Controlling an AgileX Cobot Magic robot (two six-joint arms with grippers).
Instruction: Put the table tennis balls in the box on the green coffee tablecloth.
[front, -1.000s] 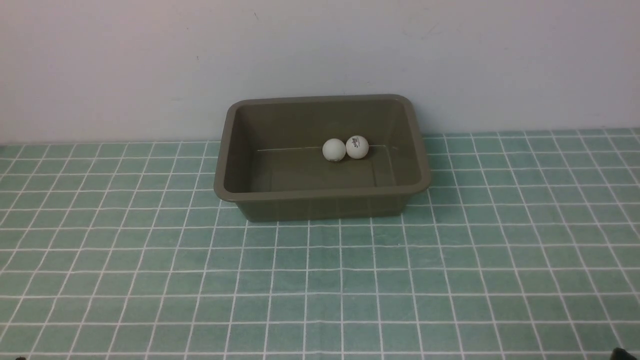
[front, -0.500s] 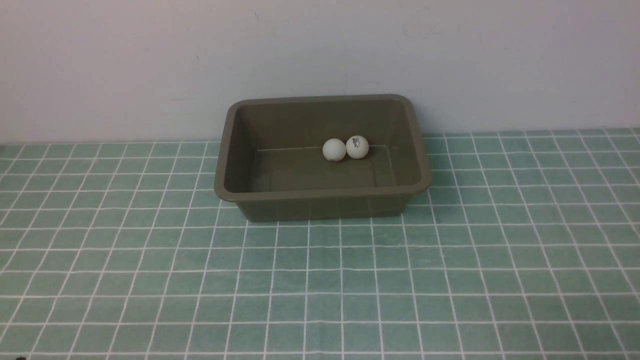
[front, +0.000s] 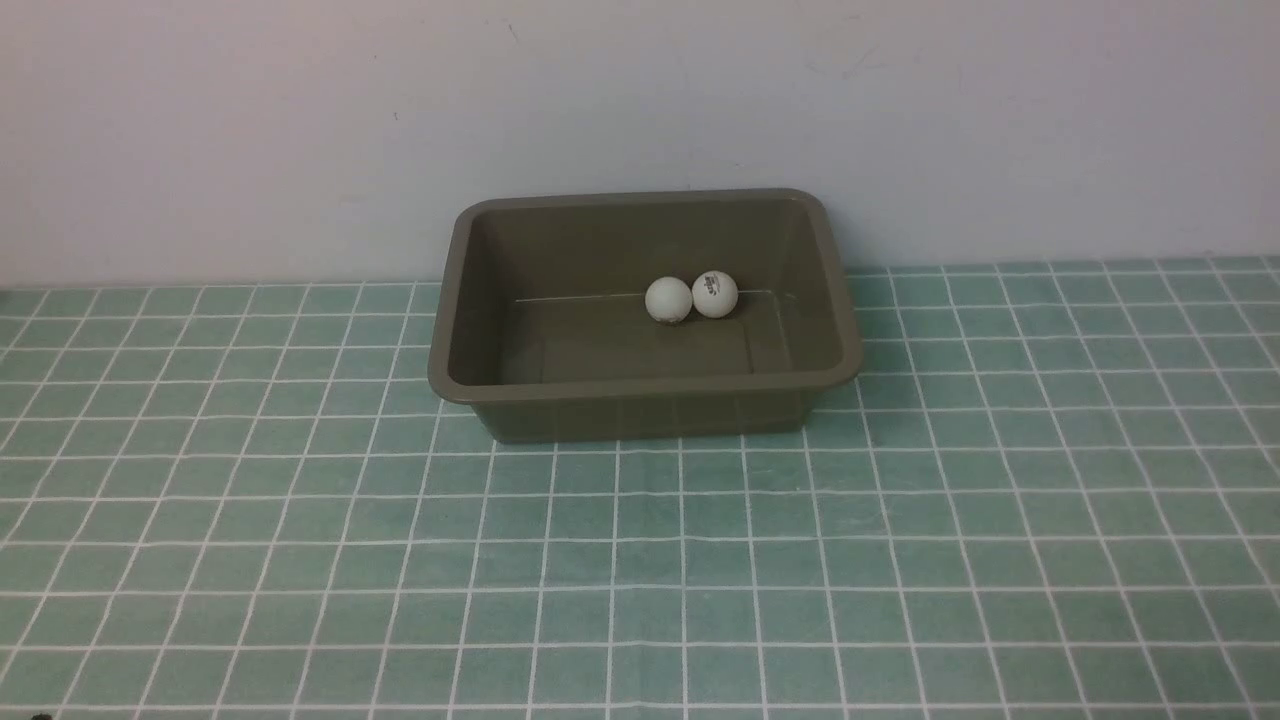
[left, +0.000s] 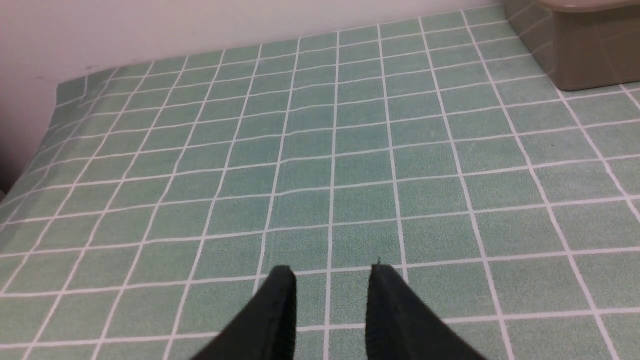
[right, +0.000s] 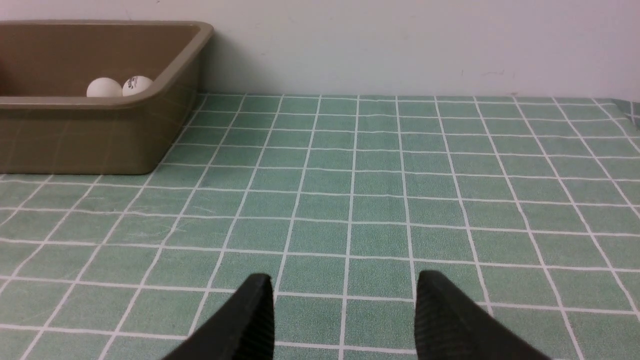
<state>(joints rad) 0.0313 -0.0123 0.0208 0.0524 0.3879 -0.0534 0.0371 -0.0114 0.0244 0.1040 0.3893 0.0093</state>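
The box (front: 640, 315) sits on the green coffee tablecloth (front: 640, 560) at the far middle of the table, close to the pale wall (front: 640, 100); two table tennis balls lie inside it, touching each other, against its far wall and right of centre; the left ball (front: 668, 299) is plain, the right ball (front: 714, 294) carries a small dark logo; neither arm shows in the front view; the left gripper (left: 330, 280) hangs over bare cloth to the left of the box, its jaws apart with nothing between them; the right gripper (right: 345, 290) hangs over bare cloth to the right of the box, jaws apart and empty.
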